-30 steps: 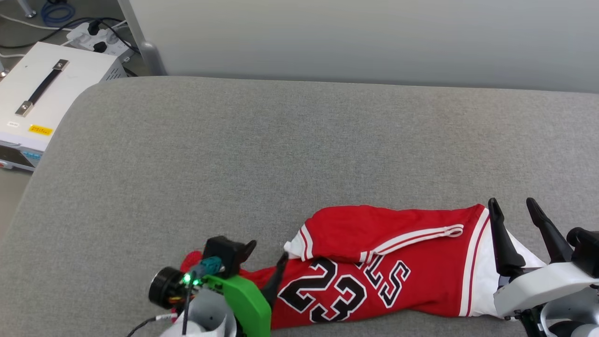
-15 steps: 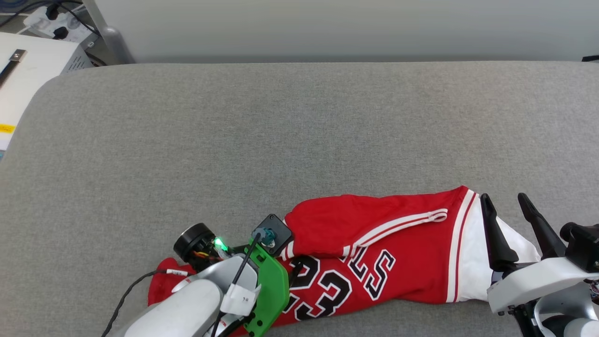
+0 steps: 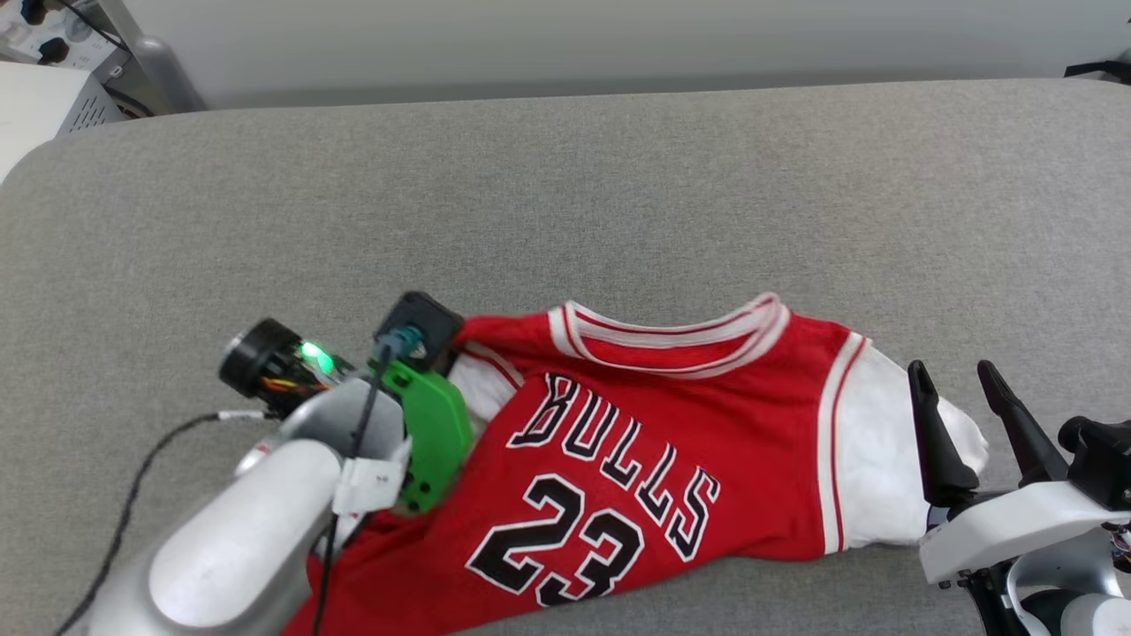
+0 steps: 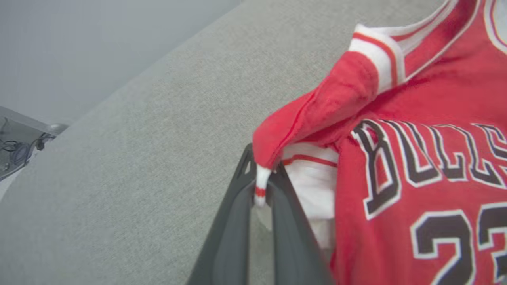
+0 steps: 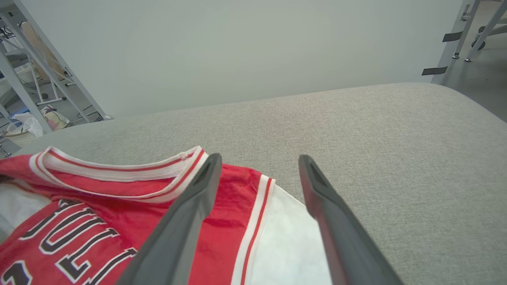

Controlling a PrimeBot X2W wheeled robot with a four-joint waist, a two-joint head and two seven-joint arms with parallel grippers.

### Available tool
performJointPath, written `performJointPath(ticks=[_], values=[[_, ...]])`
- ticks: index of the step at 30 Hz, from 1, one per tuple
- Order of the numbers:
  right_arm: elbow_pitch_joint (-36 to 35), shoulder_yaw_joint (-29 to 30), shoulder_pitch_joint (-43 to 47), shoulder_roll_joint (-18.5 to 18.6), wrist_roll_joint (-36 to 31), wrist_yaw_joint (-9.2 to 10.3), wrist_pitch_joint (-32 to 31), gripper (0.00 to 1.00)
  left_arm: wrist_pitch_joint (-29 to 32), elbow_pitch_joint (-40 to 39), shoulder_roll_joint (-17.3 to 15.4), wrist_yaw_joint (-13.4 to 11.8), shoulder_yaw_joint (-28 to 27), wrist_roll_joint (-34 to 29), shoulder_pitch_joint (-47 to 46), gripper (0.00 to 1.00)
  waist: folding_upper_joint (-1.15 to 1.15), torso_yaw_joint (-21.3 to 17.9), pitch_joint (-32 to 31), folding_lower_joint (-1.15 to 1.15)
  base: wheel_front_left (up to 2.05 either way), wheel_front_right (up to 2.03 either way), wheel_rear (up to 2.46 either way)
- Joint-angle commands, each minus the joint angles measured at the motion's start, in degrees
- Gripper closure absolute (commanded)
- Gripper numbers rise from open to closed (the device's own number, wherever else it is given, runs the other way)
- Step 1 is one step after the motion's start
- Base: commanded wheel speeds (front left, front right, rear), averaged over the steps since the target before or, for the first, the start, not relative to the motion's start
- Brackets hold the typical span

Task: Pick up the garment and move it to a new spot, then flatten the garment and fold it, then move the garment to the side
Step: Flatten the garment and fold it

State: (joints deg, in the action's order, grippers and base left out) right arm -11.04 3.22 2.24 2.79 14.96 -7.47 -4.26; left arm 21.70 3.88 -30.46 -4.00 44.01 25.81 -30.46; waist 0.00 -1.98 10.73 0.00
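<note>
The red jersey [image 3: 636, 459] lies on the grey padded table, front face up, with "BULLS" and a black 23 showing and the striped collar toward the far side. My left gripper [image 3: 449, 340] is shut on the jersey's left shoulder edge. In the left wrist view the left gripper [image 4: 261, 188] pinches a fold of red cloth and white trim of the jersey [image 4: 416, 138], lifted slightly. My right gripper [image 3: 959, 389] stands open over the white right sleeve [image 3: 870, 468], holding nothing. The right wrist view has the right gripper [image 5: 257, 158] spread above the jersey [image 5: 119, 206].
The grey table [image 3: 618, 194] stretches wide beyond the jersey to its far edge under a pale wall. A white box [image 3: 40, 110] and a power strip [image 3: 35, 26] sit off the table's far left corner. Metal racks [image 5: 35, 67] stand to the left.
The head camera has shifted. My left gripper swept the folded-over upper layer away from me before shutting on the cloth, opening the jersey so the collar and lettering show. The right gripper stayed open by the sleeve.
</note>
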Motion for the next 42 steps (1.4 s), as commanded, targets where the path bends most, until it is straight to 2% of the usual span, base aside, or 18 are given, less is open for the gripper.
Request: performJointPath(ticks=[1,4,7,10,15,20,21,22,23,24,29,32,38,42], values=[[0.4,0.1,-0.8,0.1,0.2,-0.02,0.4,0.0,-1.2,-0.2,-1.3,-1.6,-1.5,-1.4,-2.2,1.0,0.0,0.2,0.2,0.0,0.0,0.0,0.0],[0.6,0.0,-1.2,0.1,0.2,-0.02,0.3,0.0,-3.7,0.1,-2.1,-4.5,-4.3,-2.3,-3.5,1.0,0.0,0.4,0.6,0.0,0.0,0.0,0.0],[0.5,-0.3,-1.6,0.1,0.3,-0.02,0.2,0.0,-4.7,2.6,-1.6,-5.3,-6.3,-0.3,-3.6,1.0,0.0,0.6,1.6,0.0,0.0,0.0,0.0],[0.5,-0.6,-2.3,0.1,0.3,-0.02,0.0,0.0,-5.2,7.2,-0.4,-5.0,-7.4,1.9,-3.7,1.0,0.0,0.3,2.8,0.0,0.0,0.0,0.0],[0.5,-1.0,-3.8,0.1,0.1,-0.02,-0.3,0.0,-6.5,17.9,3.1,-3.1,-8.1,5.4,-5.2,1.0,0.0,-0.6,5.6,0.0,0.0,0.0,0.0],[1.0,-0.7,-4.4,0.1,0.1,-0.02,-0.1,0.0,-10.9,26.5,5.9,-1.3,-8.5,6.4,-7.0,1.0,0.0,-1.2,6.8,0.0,0.0,0.0,0.0],[1.1,-0.5,-4.4,0.1,0.1,-0.02,-0.1,0.0,-11.8,27.7,6.4,-1.3,-8.7,6.6,-7.1,0.95,0.0,-1.2,6.8,0.0,0.0,0.0,0.0],[1.3,-0.4,-4.3,0.1,0.1,-0.02,0.0,0.0,-12.7,29.0,6.9,-1.1,-8.9,6.9,-7.2,0.65,0.0,-1.1,6.8,0.0,0.0,0.0,0.0],[1.4,-0.2,-4.2,0.1,0.0,-0.02,0.0,0.0,-13.7,29.8,7.3,-1.0,-9.0,7.0,-7.2,0.11,0.0,-1.0,6.6,0.0,0.0,0.0,0.0],[1.4,-0.1,-4.2,0.1,0.0,-0.02,0.0,0.0,-15.2,30.7,7.7,-0.9,-9.3,7.2,-7.2,0.0,0.0,-0.7,6.3,0.0,0.0,0.0,0.0],[1.4,0.5,-3.8,0.1,-0.6,-0.02,-0.4,0.0,-21.5,31.9,9.3,-0.9,-10.5,8.3,-5.4,0.0,0.0,0.8,4.1,0.0,0.0,0.0,0.0],[1.6,0.8,-3.3,0.1,-0.9,-0.02,-0.7,0.0,-26.3,31.0,9.9,-2.0,-11.8,8.9,-3.0,0.0,0.0,1.9,2.2,0.0,0.0,0.0,0.0],[2.0,1.4,-2.0,0.1,-1.0,-0.02,-1.6,0.0,-33.7,26.2,10.1,-5.4,-14.4,9.8,3.8,0.0,0.0,3.5,-1.0,0.0,0.0,0.0,0.0],[2.2,2.1,-1.1,0.1,-0.9,-0.02,-2.3,0.0,-36.0,19.8,10.0,-8.2,-16.0,8.9,8.5,0.0,0.0,4.3,-2.1,0.0,0.0,0.0,0.0]])
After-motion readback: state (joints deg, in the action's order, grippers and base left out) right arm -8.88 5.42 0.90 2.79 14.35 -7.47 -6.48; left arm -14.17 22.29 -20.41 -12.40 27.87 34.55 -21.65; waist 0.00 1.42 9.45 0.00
